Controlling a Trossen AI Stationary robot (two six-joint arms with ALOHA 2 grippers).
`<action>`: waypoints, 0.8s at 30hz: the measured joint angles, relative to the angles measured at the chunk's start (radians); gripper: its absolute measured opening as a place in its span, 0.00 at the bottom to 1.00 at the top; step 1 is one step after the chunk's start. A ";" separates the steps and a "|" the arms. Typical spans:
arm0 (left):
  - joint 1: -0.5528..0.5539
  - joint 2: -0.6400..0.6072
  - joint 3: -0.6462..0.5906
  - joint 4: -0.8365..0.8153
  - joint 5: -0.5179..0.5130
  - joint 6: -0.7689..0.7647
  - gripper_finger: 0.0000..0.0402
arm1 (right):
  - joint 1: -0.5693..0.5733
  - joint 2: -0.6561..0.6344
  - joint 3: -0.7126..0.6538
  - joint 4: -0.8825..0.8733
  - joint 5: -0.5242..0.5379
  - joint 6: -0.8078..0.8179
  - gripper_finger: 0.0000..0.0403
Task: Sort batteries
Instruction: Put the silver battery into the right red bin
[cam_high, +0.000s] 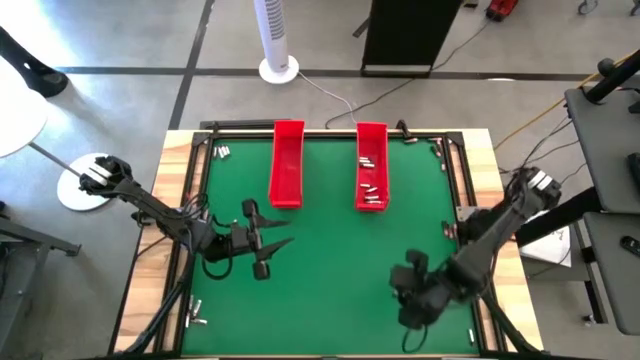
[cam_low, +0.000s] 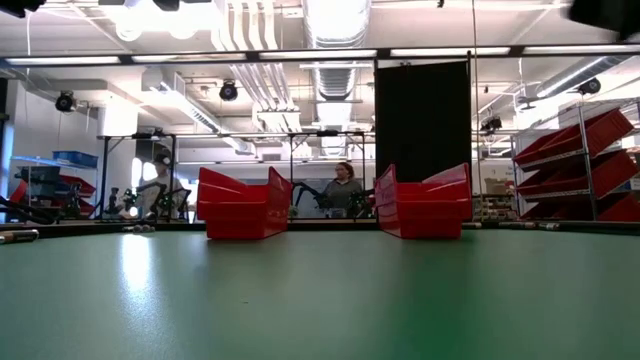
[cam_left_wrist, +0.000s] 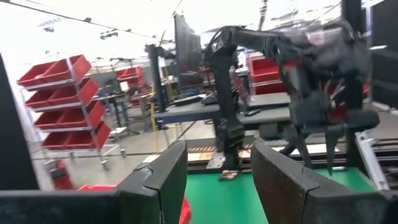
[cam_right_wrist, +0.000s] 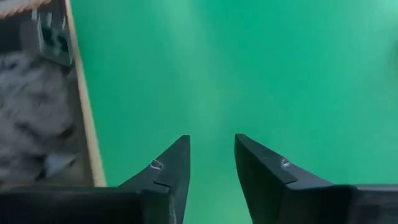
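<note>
The right gripper (cam_right_wrist: 211, 155) is hovering over bare green tabletop (cam_high: 330, 250), jaws parted, holding nothing; the left gripper (cam_high: 268, 240) is waiting, jaws apart and empty; batteries (cam_high: 371, 190) are lying in the right red tray (cam_high: 372, 140), likely light, stiff, slippery, best pinched across the barrel; no writing is readable.

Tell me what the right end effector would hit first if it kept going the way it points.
Probably only the green table mat: the right end effector points down at bare mat, open and empty, with nothing between. The wooden table edge lies off to one side.
</note>
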 joint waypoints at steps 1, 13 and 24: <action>0.000 0.000 0.000 0.005 0.012 -0.002 0.39 | 0.018 0.017 0.000 -0.005 -0.037 0.048 0.31; 0.000 0.036 0.000 0.052 0.042 -0.003 0.39 | 0.101 0.208 -0.011 -0.144 -0.750 0.448 0.52; 0.000 0.059 0.000 0.060 0.042 -0.006 0.39 | 0.131 0.240 -0.127 -0.018 -0.947 0.396 0.62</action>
